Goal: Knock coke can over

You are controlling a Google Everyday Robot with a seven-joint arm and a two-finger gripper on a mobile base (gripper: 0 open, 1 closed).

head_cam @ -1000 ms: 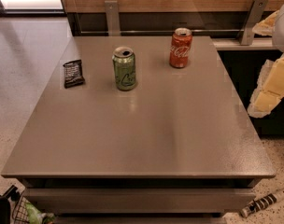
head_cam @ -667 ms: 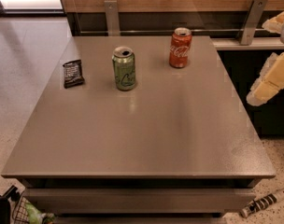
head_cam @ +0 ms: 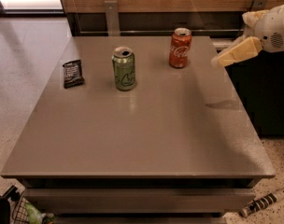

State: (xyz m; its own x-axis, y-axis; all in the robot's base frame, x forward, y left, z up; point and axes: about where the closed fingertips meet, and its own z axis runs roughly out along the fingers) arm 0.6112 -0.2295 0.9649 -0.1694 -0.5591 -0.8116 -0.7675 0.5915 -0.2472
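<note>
The coke can (head_cam: 180, 48) is red-orange with white script and a silver top. It stands upright at the far right of the grey table (head_cam: 142, 125). My gripper (head_cam: 231, 53) reaches in from the right edge of the view, held above the table's right edge. It is to the right of the coke can, at about the can's height, and apart from it.
A green can (head_cam: 124, 68) stands upright left of the coke can. A dark snack packet (head_cam: 73, 73) lies at the table's left side. A wooden wall with metal brackets (head_cam: 111, 13) runs behind the table. A dark cabinet (head_cam: 268, 92) stands to the right.
My gripper has swung left from beside the table's right edge towards the coke can. The cans and the packet have not moved.
</note>
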